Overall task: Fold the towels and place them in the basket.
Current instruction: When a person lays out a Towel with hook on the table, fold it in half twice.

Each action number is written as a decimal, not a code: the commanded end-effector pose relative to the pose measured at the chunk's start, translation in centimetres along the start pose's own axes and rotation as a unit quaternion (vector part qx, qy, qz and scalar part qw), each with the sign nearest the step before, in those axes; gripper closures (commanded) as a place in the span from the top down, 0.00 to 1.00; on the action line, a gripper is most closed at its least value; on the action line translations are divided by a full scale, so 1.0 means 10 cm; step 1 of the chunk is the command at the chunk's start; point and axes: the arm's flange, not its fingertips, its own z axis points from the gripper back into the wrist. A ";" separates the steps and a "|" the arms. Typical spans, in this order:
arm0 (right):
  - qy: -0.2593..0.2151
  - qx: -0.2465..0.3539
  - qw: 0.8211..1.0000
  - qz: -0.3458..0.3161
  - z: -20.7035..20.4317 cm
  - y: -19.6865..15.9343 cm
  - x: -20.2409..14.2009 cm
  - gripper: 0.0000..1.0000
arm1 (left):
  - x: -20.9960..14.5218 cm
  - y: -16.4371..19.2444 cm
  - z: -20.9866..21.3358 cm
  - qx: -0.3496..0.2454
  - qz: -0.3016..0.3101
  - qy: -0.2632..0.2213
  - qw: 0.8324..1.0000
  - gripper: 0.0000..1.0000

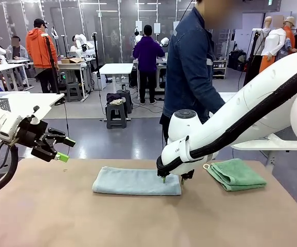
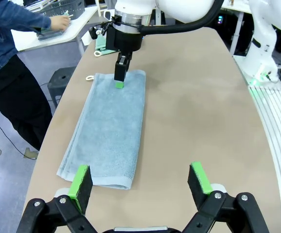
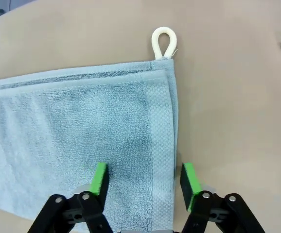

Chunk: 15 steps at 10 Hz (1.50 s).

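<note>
A pale grey-blue towel (image 1: 135,181) (image 2: 111,131) (image 3: 72,131) lies folded into a long strip on the tan table, its white loop (image 3: 164,42) at one corner. My right gripper (image 1: 171,179) (image 2: 120,80) (image 3: 144,178) points down onto the strip's right end. Its jaws are partly apart and straddle the hemmed short edge, one pad on the terry, the other at the table beside the hem. The mint green towel (image 1: 236,174) lies folded to the right. My left gripper (image 1: 61,149) (image 2: 139,179) hovers open and holds nothing, off to the left of the strip's left end. A dark lattice basket (image 2: 62,7) stands on a side table.
A person in a dark blue jacket (image 1: 192,62) stands at the far side, one hand (image 2: 59,22) on the white side table by the basket. The tan table (image 1: 138,221) has bare surface in front of the towels. Its rounded edge (image 2: 48,141) runs along the person's side.
</note>
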 end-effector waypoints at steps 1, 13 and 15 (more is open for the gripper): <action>-0.012 -0.002 1.000 -0.004 -0.07 0.03 0.00 0.50 | 0.03 -0.01 0.01 0.005 0.006 0.003 1.000 1.00; -0.021 -0.031 0.999 0.025 0.06 -0.49 -0.03 0.00 | 0.03 -0.01 0.01 0.005 0.006 0.003 1.000 1.00; -0.029 -0.036 0.998 0.039 0.27 -0.62 -0.03 0.00 | 0.03 -0.01 0.01 0.005 0.006 0.003 1.000 1.00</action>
